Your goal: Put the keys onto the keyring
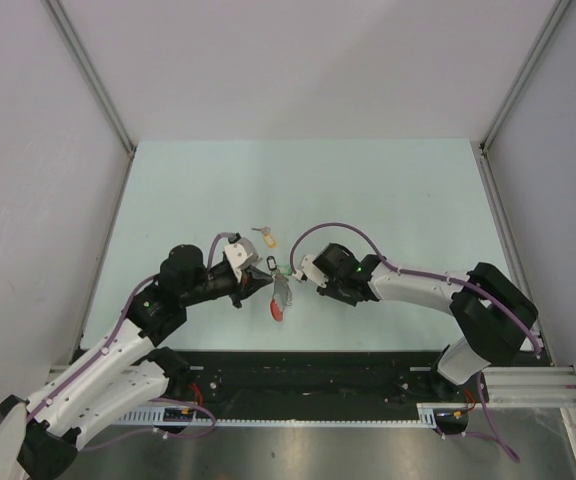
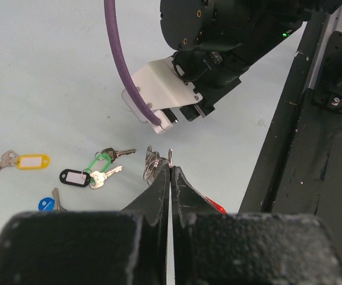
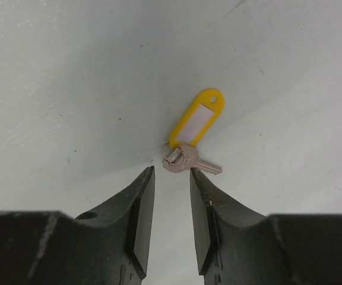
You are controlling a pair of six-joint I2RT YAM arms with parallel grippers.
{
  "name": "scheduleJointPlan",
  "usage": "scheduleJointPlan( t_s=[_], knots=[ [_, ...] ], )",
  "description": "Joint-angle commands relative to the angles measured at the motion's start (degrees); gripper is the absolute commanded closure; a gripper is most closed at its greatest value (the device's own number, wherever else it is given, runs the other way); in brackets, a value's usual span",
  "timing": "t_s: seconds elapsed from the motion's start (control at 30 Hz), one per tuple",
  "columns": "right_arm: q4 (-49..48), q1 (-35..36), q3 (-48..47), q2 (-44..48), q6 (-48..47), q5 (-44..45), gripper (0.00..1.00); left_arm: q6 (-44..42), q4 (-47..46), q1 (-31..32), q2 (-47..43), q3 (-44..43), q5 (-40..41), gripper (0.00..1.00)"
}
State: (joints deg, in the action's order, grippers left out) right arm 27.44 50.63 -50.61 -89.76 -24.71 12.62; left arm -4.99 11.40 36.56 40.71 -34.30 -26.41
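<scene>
Plainly the yellow-tagged key (image 3: pixel 181 159) lies flat on the counter (image 3: pixel 70 89) just ahead of the right pincer (image 3: pixel 171 172), jaws apart; light, thin, slippery metal, so its stiff plastic tag (image 3: pixel 198 119) looks the safer hold. Left pincer (image 2: pixel 171 169) is clamped on the keyring (image 2: pixel 153 161) at its tips

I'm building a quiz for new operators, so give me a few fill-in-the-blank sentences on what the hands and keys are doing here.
1. The left hand is shut on the metal part of the ____.
2. The right hand, its jaws apart, holds ____.
3. The key just ahead of the right hand carries a ____ tag.
Missing words: keyring; nothing; yellow.
</scene>
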Motion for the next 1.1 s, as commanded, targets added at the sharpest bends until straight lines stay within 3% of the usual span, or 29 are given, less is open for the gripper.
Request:
scheduleJointPlan(
  t_s=[0.0, 0.5, 1.07],
  knots=[
    [-1.7, -0.4, -2.3, -0.8, -1.5, 0.6, 0.65, -0.3, -0.9, -0.3, -0.8, -1.3, 0.1, 1.00],
    [-3.2, -1.1, -2.5, -2.6, -2.5, 0.9, 0.63, -0.3, -0.8, -0.3, -0.5, -1.4, -0.2, 1.00],
    [-2.6, -1.9, -3.2, -3.8, -3.0, -2.2, 0.78, -0.3, -0.7, -0.4, 0.0, -1.5, -0.8, 0.99]
  ],
)
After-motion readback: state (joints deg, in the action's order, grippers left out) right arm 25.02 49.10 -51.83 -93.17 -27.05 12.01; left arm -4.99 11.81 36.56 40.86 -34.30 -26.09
